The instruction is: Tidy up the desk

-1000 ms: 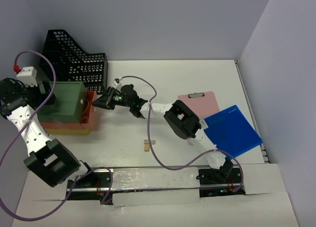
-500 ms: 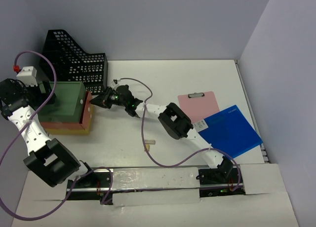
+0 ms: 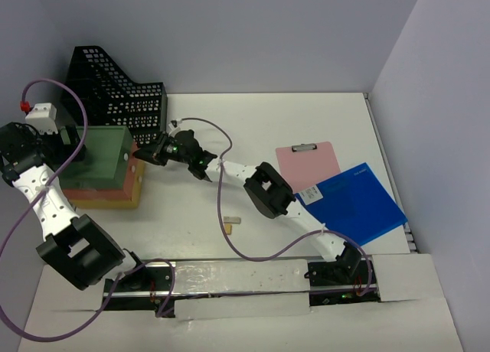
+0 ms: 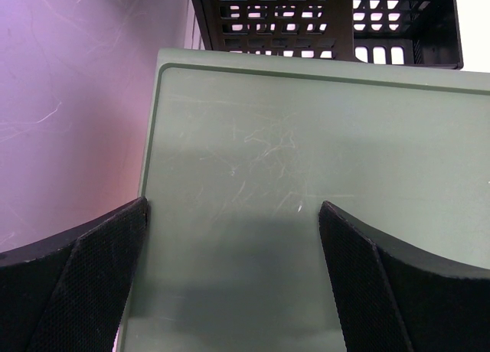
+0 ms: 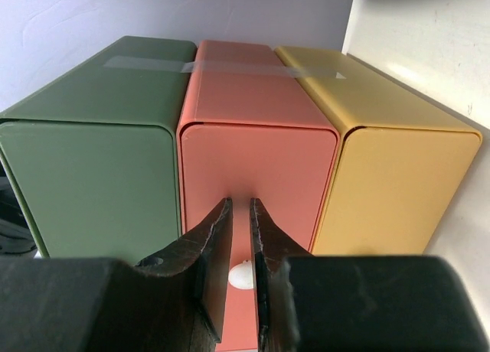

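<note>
on the desk [image 3: 268,130], rack [image 3: 115,92] behind drawers [image 3: 99,168]

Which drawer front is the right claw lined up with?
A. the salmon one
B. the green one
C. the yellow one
A: in the right wrist view the right claw points at the salmon drawer, the middle of the three, and its white knob shows in the narrow gap between the fingers.

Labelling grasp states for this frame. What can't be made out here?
- Right wrist: whether the right gripper clamps the white knob of the salmon drawer; its fingers cover the knob's sides.
- Right wrist: what that drawer holds; its front is closed.
- Top external: what the small tan item on the desk is; too small.
</note>
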Controlling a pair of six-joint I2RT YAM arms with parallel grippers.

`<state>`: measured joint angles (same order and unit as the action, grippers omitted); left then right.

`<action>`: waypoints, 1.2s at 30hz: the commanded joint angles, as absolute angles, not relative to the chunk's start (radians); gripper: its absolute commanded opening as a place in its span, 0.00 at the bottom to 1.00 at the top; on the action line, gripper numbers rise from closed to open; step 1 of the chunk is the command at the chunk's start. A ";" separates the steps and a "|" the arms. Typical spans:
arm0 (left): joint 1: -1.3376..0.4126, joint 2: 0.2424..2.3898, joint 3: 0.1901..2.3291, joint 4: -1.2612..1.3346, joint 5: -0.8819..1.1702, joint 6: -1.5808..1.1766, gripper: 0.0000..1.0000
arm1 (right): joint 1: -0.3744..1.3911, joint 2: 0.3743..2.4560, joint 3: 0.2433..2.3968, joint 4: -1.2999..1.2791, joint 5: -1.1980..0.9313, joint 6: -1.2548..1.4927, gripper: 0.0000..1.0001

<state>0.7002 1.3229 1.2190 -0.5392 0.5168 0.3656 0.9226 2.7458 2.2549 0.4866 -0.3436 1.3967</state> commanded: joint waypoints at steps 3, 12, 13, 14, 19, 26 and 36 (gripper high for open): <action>0.703 1.369 1.154 -0.724 0.528 0.304 0.98 | 0.939 2.761 2.304 0.492 -0.331 1.379 0.23; 0.702 1.364 1.151 -0.729 0.526 0.310 0.98 | 0.939 2.769 2.341 0.465 -0.321 1.364 0.24; 0.701 1.362 1.152 -0.729 0.523 0.310 0.98 | 0.935 2.762 2.333 0.471 -0.326 1.366 0.24; 0.703 1.361 1.154 -0.732 0.522 0.313 0.98 | 0.928 2.754 2.296 0.480 -0.335 1.372 0.24; 0.703 1.358 1.154 -0.733 0.519 0.321 0.98 | 0.881 2.636 2.119 0.550 -0.359 1.369 0.26; 0.703 1.361 1.163 -0.745 0.538 0.319 0.98 | 0.863 2.531 1.889 0.614 -0.398 1.367 0.40; 0.704 1.339 1.142 -0.732 0.534 0.318 0.99 | 0.921 2.615 1.945 0.606 -0.458 1.417 0.47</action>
<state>0.7013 1.3055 1.2001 -0.5289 0.5233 0.3630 0.8813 2.6324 1.8838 0.5613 -0.4201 1.3996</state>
